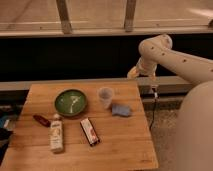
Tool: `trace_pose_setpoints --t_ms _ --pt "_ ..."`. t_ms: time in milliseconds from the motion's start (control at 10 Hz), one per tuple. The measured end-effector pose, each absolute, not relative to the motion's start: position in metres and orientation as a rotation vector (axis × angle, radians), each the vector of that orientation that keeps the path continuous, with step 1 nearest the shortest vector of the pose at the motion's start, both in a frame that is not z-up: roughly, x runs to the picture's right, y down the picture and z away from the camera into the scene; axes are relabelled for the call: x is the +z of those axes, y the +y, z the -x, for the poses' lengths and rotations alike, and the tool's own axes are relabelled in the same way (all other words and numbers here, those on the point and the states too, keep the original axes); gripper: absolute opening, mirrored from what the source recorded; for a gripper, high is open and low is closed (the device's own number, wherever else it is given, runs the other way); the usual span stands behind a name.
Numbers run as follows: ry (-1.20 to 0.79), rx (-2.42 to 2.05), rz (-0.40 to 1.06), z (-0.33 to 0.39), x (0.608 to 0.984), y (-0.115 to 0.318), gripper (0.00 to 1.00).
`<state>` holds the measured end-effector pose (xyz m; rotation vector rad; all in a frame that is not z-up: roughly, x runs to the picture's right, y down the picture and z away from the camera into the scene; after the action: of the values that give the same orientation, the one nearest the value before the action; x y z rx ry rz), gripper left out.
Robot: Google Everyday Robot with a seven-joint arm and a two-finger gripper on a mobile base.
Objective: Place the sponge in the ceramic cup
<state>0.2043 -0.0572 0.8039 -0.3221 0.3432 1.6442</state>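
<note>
So here's what we've got: the small soft light-blue sponge (120, 109) is lying flat on the butcher-block wooden table (125, 147), over toward the right edge. It sits just beside the little pale whitish ceramic cup (105, 96), on the cup's front-right side. We honestly can't tell if the two touch or if there's a sliver of gap. The cup stands upright, and we can't make out anything inside it. Left of the cup is the wide round green bowl (70, 102), much bigger than the cup. Nearer the front of the table we see a white plastic bottle (56, 133) lying on its side, a small dark red thing (41, 120) to its upper left that we can't identify, and a whitish, dark-edged rectangular packet (90, 131) lying at a slant. The robot's white arm (170, 55) reaches in from the right and bends down. Its two-finger gripper (133, 73) hangs in the air behind the table's far right corner, well apart from the sponge and higher than the cup. As far as we can tell its fingers are spread apart with nothing between them.
</note>
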Motion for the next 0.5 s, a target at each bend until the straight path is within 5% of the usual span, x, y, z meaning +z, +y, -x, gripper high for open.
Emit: trace_pose_setpoints --t_ms 500 --pt "0.332 1.571 0.355 -0.179 0.803 -0.030 0.80"
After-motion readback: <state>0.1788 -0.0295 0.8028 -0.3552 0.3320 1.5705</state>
